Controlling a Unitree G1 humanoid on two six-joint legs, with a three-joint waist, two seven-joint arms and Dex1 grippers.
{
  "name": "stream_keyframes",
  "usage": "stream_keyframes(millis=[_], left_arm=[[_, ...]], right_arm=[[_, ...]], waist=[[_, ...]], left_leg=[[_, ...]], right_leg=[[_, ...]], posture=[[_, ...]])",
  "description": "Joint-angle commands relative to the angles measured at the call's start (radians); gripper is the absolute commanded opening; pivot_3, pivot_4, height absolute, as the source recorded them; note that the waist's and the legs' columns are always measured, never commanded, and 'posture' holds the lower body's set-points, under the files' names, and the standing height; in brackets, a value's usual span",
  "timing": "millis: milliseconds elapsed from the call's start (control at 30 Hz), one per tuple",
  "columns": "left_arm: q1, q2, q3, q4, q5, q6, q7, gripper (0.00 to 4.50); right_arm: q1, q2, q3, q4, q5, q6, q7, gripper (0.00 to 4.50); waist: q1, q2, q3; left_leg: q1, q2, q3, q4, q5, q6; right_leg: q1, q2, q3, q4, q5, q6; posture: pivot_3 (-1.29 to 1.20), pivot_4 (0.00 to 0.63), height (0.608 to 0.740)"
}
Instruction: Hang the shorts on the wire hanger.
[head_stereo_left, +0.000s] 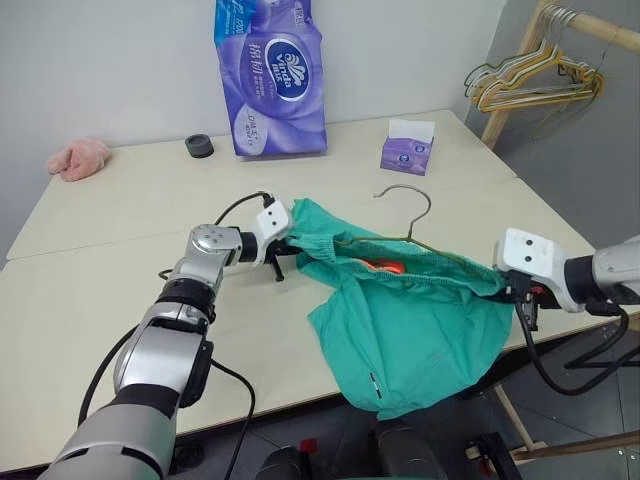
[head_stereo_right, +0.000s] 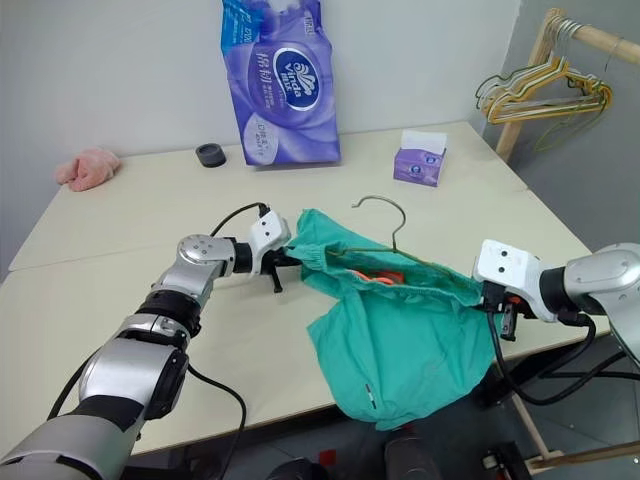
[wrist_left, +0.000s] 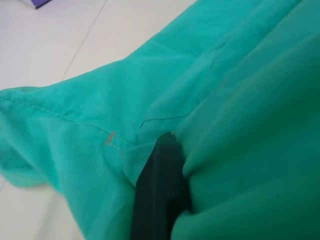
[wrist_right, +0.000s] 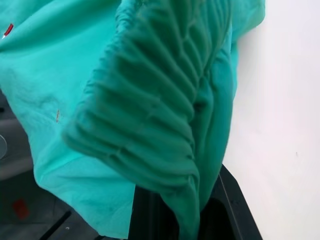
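The left gripper (head_stereo_left: 290, 245) sits at the left end of the shorts (head_stereo_left: 415, 320), one black finger (wrist_left: 160, 190) buried in the teal cloth; whether it grips or stands parted, I cannot tell. The shorts stretch from there across the worktop (head_stereo_left: 120, 230), waistband gathered, one leg drooping past the near edge. The wire hanger (head_stereo_left: 405, 215) runs through the waistband, its hook rising just behind the shorts. The right gripper (head_stereo_left: 522, 300) is clamped on the waistband's right end.
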Motion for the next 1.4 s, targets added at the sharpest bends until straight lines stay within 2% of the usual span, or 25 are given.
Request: stream_keyframes(millis=[33,300,400,533,733,833,967,1100,1300,1400], left_arm=[[0.0,-0.001,0.03,-0.09,-0.052,0.037,-0.054,1.18],[0.012,0.011,0.074,-0.149,-0.091,0.072,-0.021,3.58],[0.007,0.049,0.085,-0.133,-0.085,0.062,-0.011,3.58],[-0.076,0.116,0.125,-0.034,-0.075,0.043,0.095,3.58],[-0.115,0.126,0.125,-0.059,-0.086,0.039,0.018,3.58],[-0.079,0.08,0.109,-0.175,-0.114,0.084,-0.043,3.58],[0.003,-0.005,0.055,-0.416,-0.142,0.201,-0.074,3.58],[0.051,-0.074,-0.003,-0.648,-0.187,0.365,-0.085,3.58],[0.021,-0.171,-0.042,-0.758,-0.21,0.457,-0.029,3.58],[-0.012,-0.245,-0.072,-0.8,-0.2,0.494,0.03,3.58]], right_arm=[[-0.024,0.004,-0.022,-0.021,0.02,0.001,-0.006,0.0],[-0.024,0.028,-0.034,-0.013,0.047,0.031,-0.025,0.0],[-0.012,0.041,-0.062,-0.018,0.083,0.071,-0.036,0.0],[0.03,0.09,-0.178,-0.037,0.204,0.217,-0.069,0.0],[0.127,0.169,-0.396,-0.062,0.392,0.479,-0.127,0.0],[0.17,0.209,-0.504,-0.09,0.477,0.612,-0.16,0.0],[0.184,0.257,-0.647,-0.095,0.541,0.754,-0.223,0.0],[0.227,0.258,-0.776,-0.05,0.632,0.785,-0.331,0.0],[0.317,0.247,-0.937,-0.002,0.808,0.785,-0.571,0.0],[0.367,0.216,-1.001,0.066,0.954,0.785,-0.8,0.0]], waist=[[0.0,0.0,0.0],[0.0,0.0,0.0],[0.0,0.0,0.0],[0.001,-0.001,0.0],[0.014,-0.001,0.0],[0.017,-0.001,0.001],[0.017,-0.001,0.001],[0.009,-0.001,0.002],[-0.022,0.002,0.009],[-0.039,0.001,0.02]], left_leg=[[0.0,0.0,0.0,0.0,0.0,0.0],[0.0,0.0,0.0,0.0,0.0,0.0],[0.0,0.0,0.0,0.0,0.0,0.0],[0.0,0.0,-0.001,0.0,0.0,0.0],[-0.001,-0.001,-0.002,0.0,0.0,0.0],[-0.001,-0.001,-0.002,0.0,0.0,0.0],[-0.001,-0.001,-0.002,0.0,0.0,0.0],[-0.001,0.0,-0.002,0.0,0.0,0.0],[0.0,0.0,0.0,0.0,0.0,0.0],[0.0,-0.001,0.001,0.0,0.0,0.0]], right_leg=[[0.0,0.0,0.0,0.0,0.0,0.0],[0.0,0.0,0.0,0.0,0.0,0.0],[0.0,0.0,0.0,0.0,0.0,0.0],[0.0,0.0,0.0,0.0,0.0,0.0],[0.001,-0.001,-0.001,0.0,0.0,0.0],[0.001,-0.001,-0.001,0.0,0.0,0.0],[0.001,-0.001,0.001,0.0,0.0,0.0],[0.001,-0.001,0.003,0.0,0.0,0.0],[0.002,0.004,0.004,0.0,-0.001,0.001],[0.003,0.004,0.004,-0.001,-0.001,0.001]], posture=[[-0.29,0.077,0.74],[-0.28,0.076,0.74],[-0.28,0.076,0.74],[-0.28,0.08,0.74],[-0.3,0.101,0.74],[-0.31,0.112,0.74],[-0.35,0.125,0.74],[-0.39,0.141,0.74],[-0.46,0.171,0.74],[-0.48,0.181,0.74]])
